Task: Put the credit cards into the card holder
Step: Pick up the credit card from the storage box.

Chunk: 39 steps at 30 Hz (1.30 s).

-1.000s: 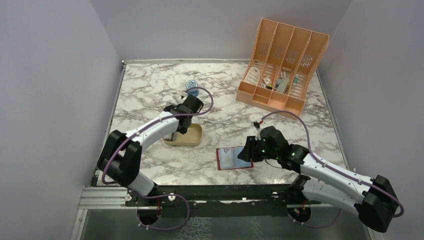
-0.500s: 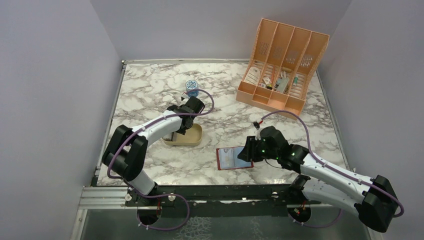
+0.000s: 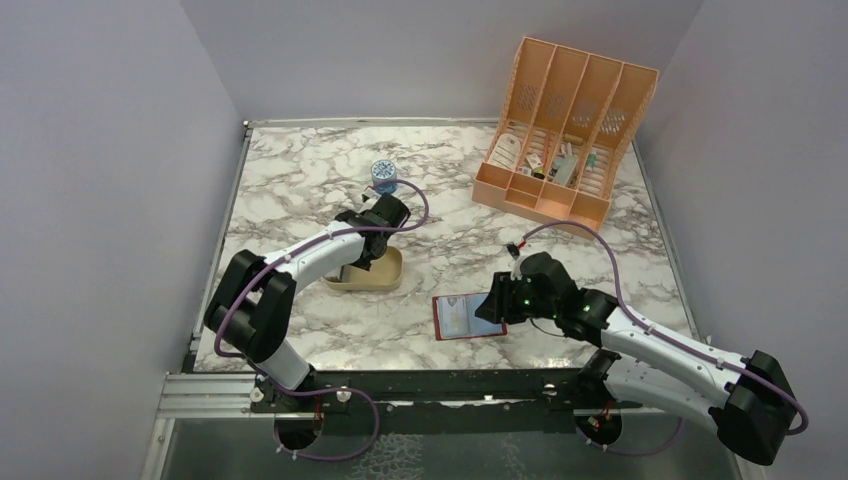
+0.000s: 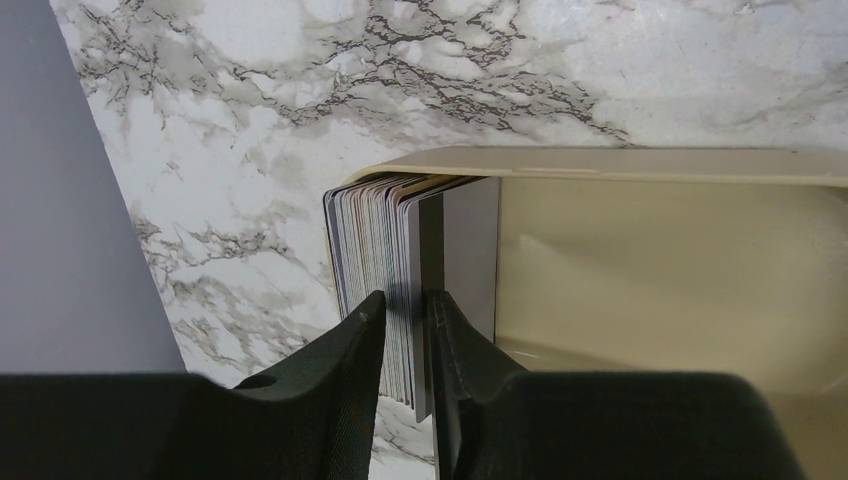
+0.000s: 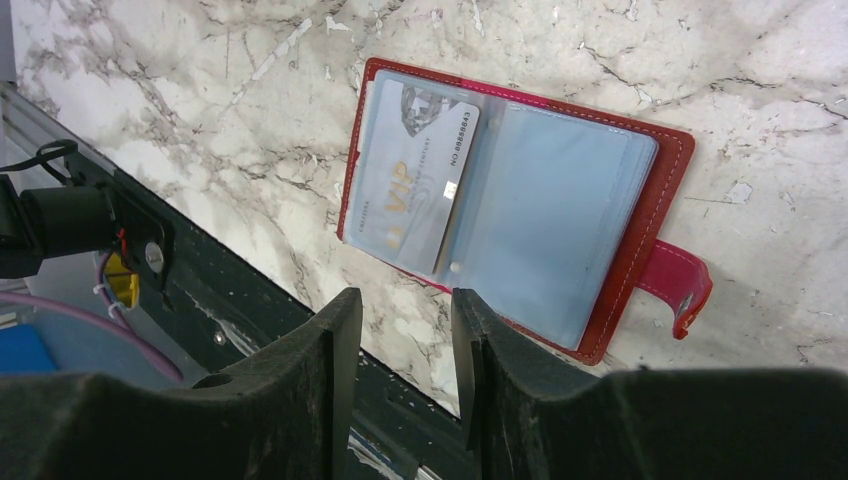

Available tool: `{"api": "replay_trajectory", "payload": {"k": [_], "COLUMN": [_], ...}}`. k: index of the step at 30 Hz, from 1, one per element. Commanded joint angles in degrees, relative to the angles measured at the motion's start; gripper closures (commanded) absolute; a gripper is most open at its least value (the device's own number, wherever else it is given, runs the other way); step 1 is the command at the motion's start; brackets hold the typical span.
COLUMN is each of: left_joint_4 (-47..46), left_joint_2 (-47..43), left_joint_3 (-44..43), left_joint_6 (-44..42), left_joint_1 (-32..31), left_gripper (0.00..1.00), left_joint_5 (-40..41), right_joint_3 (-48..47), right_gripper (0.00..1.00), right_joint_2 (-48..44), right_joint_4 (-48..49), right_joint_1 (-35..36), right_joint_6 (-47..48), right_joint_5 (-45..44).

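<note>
Left gripper (image 4: pixel 405 312) is closing on a few credit cards (image 4: pixel 365 235) from the stack standing on edge at one end of the tan tray (image 4: pixel 650 165), left of the table's (image 3: pixel 300 180) middle. Card holder (image 5: pixel 570 200) lies open by the near edge, with one VIP card (image 5: pixel 415 180) in a pocket. Right gripper (image 5: pixel 400 312) hangs over it, jaws apart, empty.

Open card holder (image 5: pixel 560 200) lying flat, credit cards (image 4: pixel 395 250) on edge.
Red holder shows pale blue pockets, one holding a card; the grey stack stands packed at one end of a tan tray (image 4: pixel 660 290).
</note>
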<state>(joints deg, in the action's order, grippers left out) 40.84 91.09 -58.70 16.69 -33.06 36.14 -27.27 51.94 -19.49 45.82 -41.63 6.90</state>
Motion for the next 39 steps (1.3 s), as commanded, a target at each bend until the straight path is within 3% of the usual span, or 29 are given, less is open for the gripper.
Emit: {"api": "replay_trajectory", "payload": {"k": [1, 14, 21, 34, 39], "left_joint_4": [1.62, 2.19, 2.60, 3.14, -1.04], "left_joint_2": [-0.02, -0.29, -0.85, -8.93, -13.89], "left_joint_3": [-1.43, -2.52, -2.96, -4.18, -2.46], "left_joint_6": [-0.87, -0.87, -0.75, 2.71, 6.35], "left_joint_1": [0.28, 0.25, 0.23, 0.17, 0.25], "left_gripper": [0.77, 0.88, 1.00, 1.00, 1.00], "left_joint_5": [1.79, 1.30, -0.67, -12.49, -22.58], "right_joint_3": [-0.86, -0.42, -0.57, -0.80, -1.96], "right_gripper": [0.61, 0.62, 0.62, 0.62, 0.63], "right_joint_2": [-0.62, -0.44, -0.09, -0.64, 0.02], "right_joint_4": [1.30, 1.95, 1.85, -0.93, -4.05], "right_joint_1": [0.35, 0.37, 0.38, 0.35, 0.33], "right_joint_6": [0.68, 0.41, 0.49, -0.04, -0.69], "right_joint_5": [-1.18, -0.96, -0.67, -4.61, -9.40]}}
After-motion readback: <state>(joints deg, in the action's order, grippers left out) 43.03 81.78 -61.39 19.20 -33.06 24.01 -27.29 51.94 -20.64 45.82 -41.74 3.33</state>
